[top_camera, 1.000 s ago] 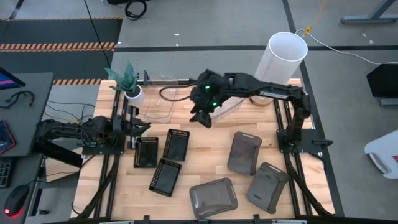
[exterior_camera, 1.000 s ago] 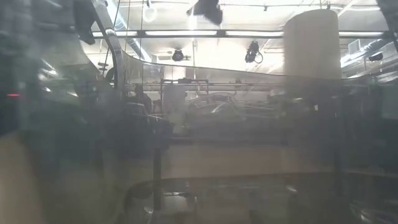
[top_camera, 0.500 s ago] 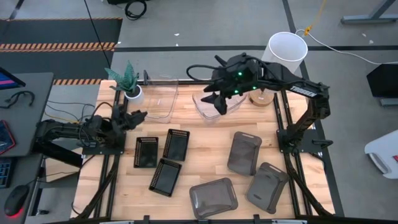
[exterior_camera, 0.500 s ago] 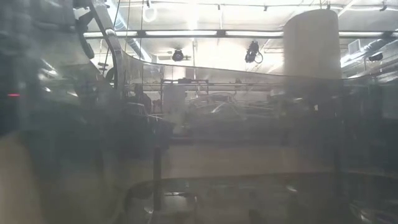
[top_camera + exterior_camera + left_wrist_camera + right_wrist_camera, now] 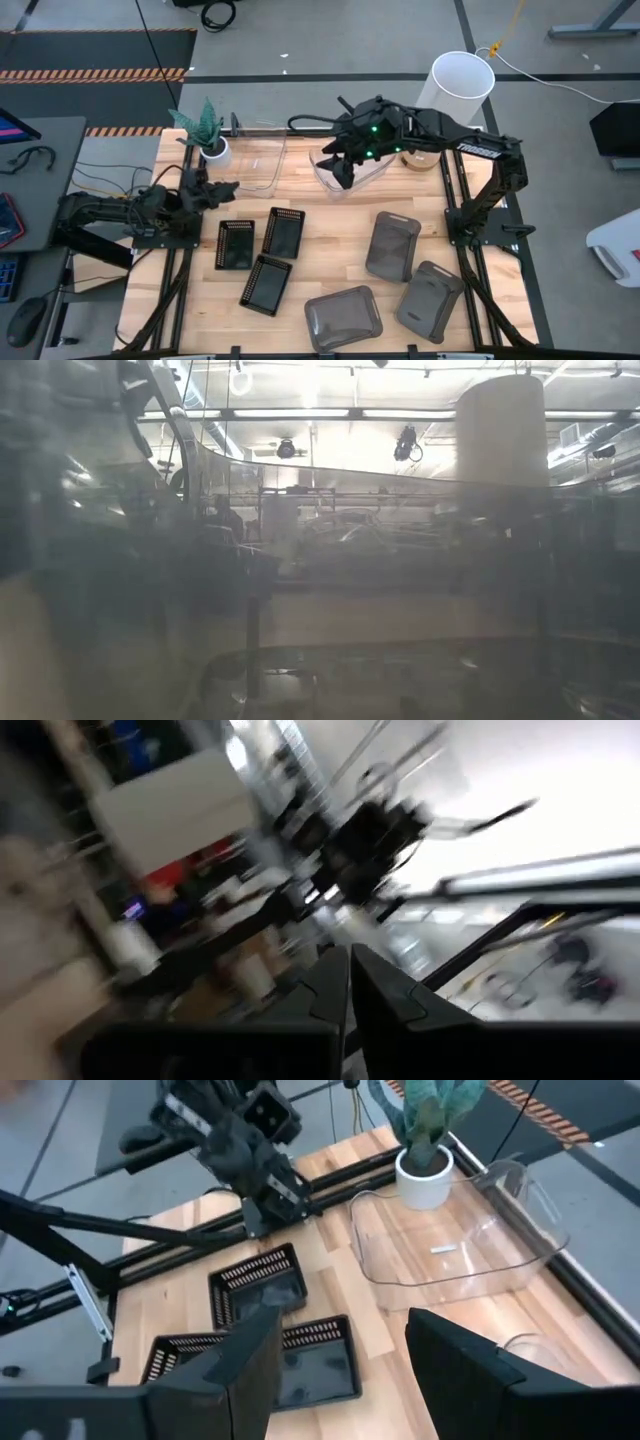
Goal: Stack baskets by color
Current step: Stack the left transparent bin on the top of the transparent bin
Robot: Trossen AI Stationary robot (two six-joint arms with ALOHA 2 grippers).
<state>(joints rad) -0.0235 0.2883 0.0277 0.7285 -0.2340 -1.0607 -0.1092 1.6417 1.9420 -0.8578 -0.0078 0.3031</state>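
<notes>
Three black baskets (image 5: 260,255), all empty

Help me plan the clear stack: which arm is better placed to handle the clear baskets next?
Right. The right gripper hangs open directly over a clear basket at the table's far edge. The left gripper sits shut near its base, beside the other clear basket.

Low view: hazy throughout, a translucent wall close to the lens veils the room; baskets cannot be told apart there. Left wrist view: motion-blurred, surroundings unreadable. High view: the right arm (image 5: 440,145) covers part of a clear basket (image 5: 345,180). Right wrist view: one black basket (image 5: 190,1350) partly hidden behind a claw finger (image 5: 215,1380).
</notes>
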